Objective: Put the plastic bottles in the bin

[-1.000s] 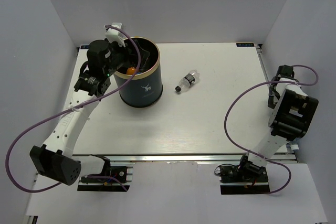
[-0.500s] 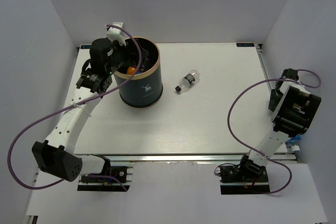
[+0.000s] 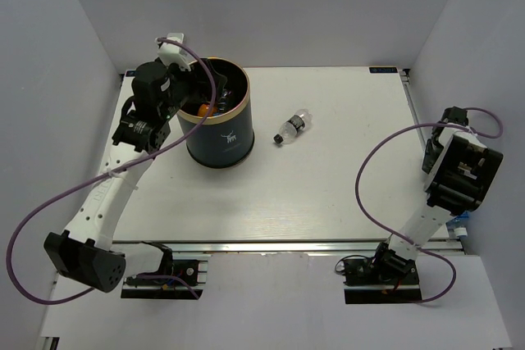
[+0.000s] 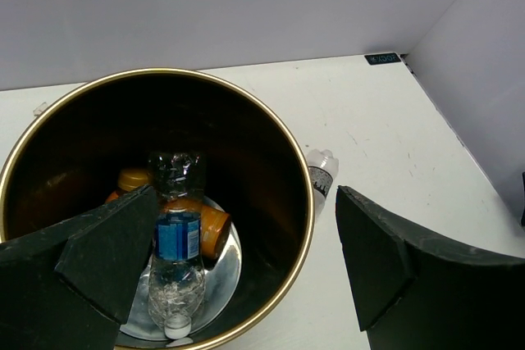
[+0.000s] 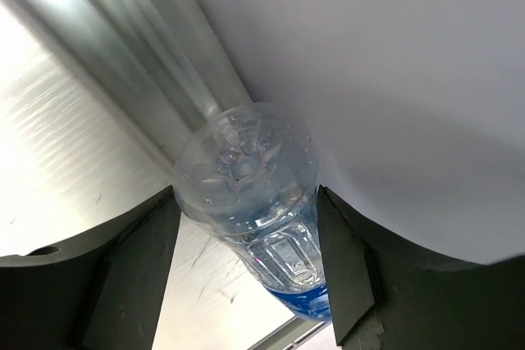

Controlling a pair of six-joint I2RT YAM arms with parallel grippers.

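The dark bin (image 3: 220, 138) with a gold rim stands at the back left. In the left wrist view the bin (image 4: 295, 161) holds two orange bottles (image 4: 212, 232) and a clear bottle with a blue label (image 4: 175, 261). My left gripper (image 4: 246, 227) hangs open and empty over the bin's left rim (image 3: 195, 97). A small clear bottle with a dark label (image 3: 293, 127) lies on the table right of the bin. My right gripper (image 5: 246, 227) is shut on a clear blue-labelled bottle (image 5: 254, 186) at the table's right edge.
The white table (image 3: 328, 186) is walled at the back and both sides. The right arm (image 3: 458, 171) sits against the right wall, over the aluminium edge rail (image 5: 123, 55). Purple cables loop beside both arms.
The left wrist has lifted and tilted a little over the bin's rim. The right arm has dropped and turned slightly, and is still moving.
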